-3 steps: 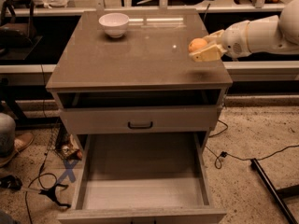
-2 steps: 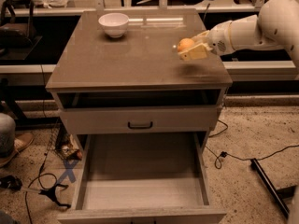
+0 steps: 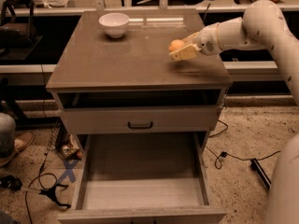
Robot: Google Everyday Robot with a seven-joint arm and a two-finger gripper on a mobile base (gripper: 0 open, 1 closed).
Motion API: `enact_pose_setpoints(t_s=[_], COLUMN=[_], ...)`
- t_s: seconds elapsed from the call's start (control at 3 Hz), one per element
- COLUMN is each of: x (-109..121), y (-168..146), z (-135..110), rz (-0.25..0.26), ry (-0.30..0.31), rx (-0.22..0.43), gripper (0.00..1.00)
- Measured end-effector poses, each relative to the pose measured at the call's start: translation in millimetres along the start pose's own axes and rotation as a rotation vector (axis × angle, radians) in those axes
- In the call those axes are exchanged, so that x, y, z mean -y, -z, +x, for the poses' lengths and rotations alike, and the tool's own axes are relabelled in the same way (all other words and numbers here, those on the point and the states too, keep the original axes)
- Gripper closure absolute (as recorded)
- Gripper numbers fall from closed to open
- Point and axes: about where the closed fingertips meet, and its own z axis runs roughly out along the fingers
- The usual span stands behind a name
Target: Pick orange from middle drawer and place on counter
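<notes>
The orange (image 3: 176,45) is held in my gripper (image 3: 180,51), which is starting to open above the right part of the counter (image 3: 121,59). My white arm reaches in from the right over the counter's right edge. The orange hangs a little above the glossy top, with a faint reflection under it. The middle drawer (image 3: 140,185) is pulled wide open below, and its pale grey floor is bare.
A white bowl (image 3: 114,24) stands at the back left of the counter. A shut drawer front with a small black handle (image 3: 140,124) sits above the open drawer. Cables (image 3: 42,190) lie on the floor at left and right.
My gripper has carried the orange leftward from the counter's right edge further in over the top.
</notes>
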Motion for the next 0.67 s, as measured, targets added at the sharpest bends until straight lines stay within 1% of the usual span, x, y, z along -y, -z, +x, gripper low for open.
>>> enact_pose_setpoints(t_s=[0.67], x=[1.8], y=[-22.0], z=[-4.5], rz=[-0.018], ry=[0.004], rx=[-0.008], gripper=[0.35])
